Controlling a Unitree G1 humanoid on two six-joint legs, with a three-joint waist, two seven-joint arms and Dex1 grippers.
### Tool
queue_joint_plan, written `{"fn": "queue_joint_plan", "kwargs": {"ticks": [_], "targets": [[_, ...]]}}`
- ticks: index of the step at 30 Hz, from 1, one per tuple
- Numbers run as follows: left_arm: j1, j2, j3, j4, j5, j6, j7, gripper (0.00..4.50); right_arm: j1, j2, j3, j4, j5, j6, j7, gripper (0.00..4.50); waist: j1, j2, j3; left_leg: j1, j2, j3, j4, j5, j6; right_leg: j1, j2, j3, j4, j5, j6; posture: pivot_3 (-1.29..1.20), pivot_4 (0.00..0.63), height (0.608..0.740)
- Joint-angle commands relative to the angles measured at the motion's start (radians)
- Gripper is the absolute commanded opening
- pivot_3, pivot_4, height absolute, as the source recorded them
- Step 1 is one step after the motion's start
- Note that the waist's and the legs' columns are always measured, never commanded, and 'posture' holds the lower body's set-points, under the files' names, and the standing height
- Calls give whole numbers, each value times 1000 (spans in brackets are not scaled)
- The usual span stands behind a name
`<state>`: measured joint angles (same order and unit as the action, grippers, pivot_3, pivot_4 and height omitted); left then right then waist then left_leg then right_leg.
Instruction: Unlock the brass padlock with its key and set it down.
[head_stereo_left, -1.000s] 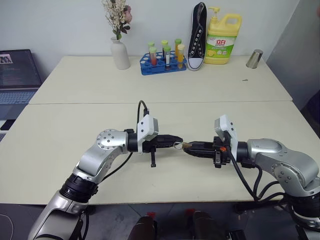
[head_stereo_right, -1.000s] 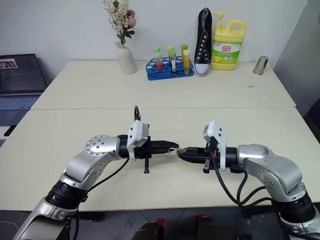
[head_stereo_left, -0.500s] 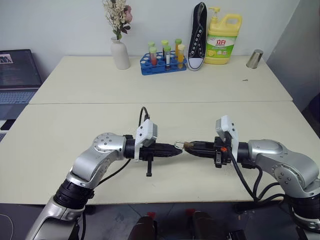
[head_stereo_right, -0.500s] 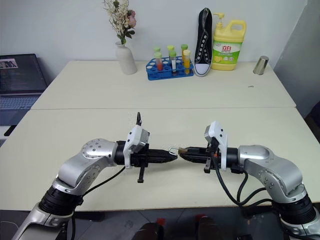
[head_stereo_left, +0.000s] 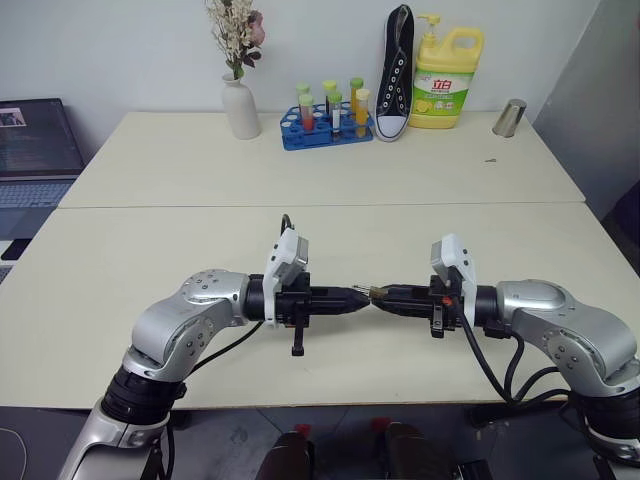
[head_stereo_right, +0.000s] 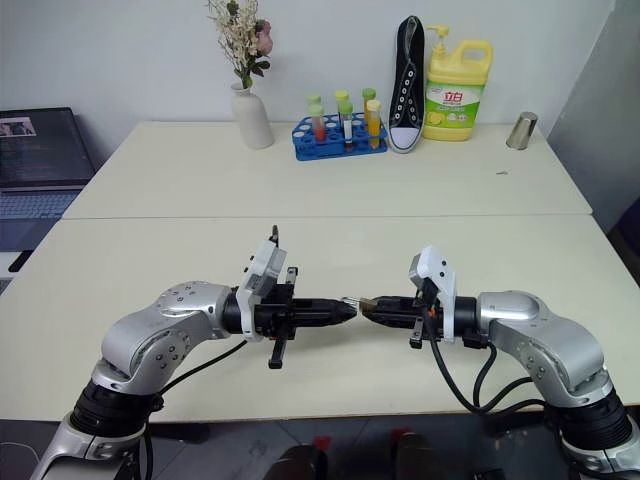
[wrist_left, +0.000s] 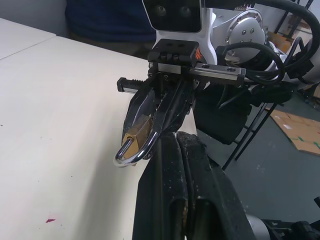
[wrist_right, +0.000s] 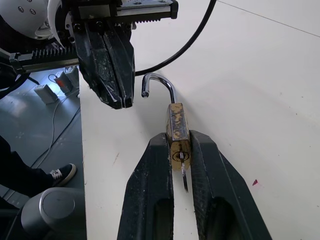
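The brass padlock (wrist_right: 178, 125) is clamped between the fingers of my right gripper (wrist_right: 179, 140), above the near table. Its silvery shackle (wrist_right: 160, 84) stands open, the free end clear of the body. A thin silvery key (wrist_right: 183, 176) sticks out of the keyhole between the right fingers. My left gripper (wrist_right: 120, 97) points at the padlock from the other side, shut with nothing visible in it, its tips just beside the shackle. In the head views the two grippers meet tip to tip around the padlock (head_stereo_left: 373, 293). The left wrist view shows the padlock (wrist_left: 136, 141) just past my left gripper (wrist_left: 172, 139).
On the far table stand a white vase with flowers (head_stereo_left: 240, 105), a blue test-tube rack (head_stereo_left: 326, 125), a black shoe (head_stereo_left: 395, 70), a yellow detergent bottle (head_stereo_left: 446, 80) and a metal cup (head_stereo_left: 509, 117). A laptop (head_stereo_left: 35, 150) sits at the left. The cream table (head_stereo_left: 130, 260) lies below the arms.
My left wrist has rolled and its arm has shifted slightly, with the gripper still pointing at the padlock. The right gripper has held still with the padlock.
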<state>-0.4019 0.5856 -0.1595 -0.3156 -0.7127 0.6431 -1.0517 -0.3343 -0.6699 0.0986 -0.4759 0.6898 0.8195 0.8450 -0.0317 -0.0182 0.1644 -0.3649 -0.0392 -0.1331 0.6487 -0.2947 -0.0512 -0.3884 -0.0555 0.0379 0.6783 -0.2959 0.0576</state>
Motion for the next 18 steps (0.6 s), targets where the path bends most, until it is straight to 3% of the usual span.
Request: {"fn": "queue_joint_plan", "kwargs": {"ticks": [1,11,18], "targets": [[-15,-16,11,11,61,-69,17,0,-2,-2,-12,-19,5,-19,13,133,0,0,0,0,0,0,0,0,0,0,0,0,0,0,0,0,150,740],[-26,-55,24,34,92,-108,26,0,0,-3,-11,-19,3,-20,18,133,1,0,0,0,0,0,0,0,0,0,0,0,0,0,0,0,150,740],[-2,-21,43,-14,120,-181,-9,0,5,-7,-14,-18,2,-17,18,133,0,0,0,0,0,0,0,0,0,0,0,0,0,0,0,0,150,740]]}}
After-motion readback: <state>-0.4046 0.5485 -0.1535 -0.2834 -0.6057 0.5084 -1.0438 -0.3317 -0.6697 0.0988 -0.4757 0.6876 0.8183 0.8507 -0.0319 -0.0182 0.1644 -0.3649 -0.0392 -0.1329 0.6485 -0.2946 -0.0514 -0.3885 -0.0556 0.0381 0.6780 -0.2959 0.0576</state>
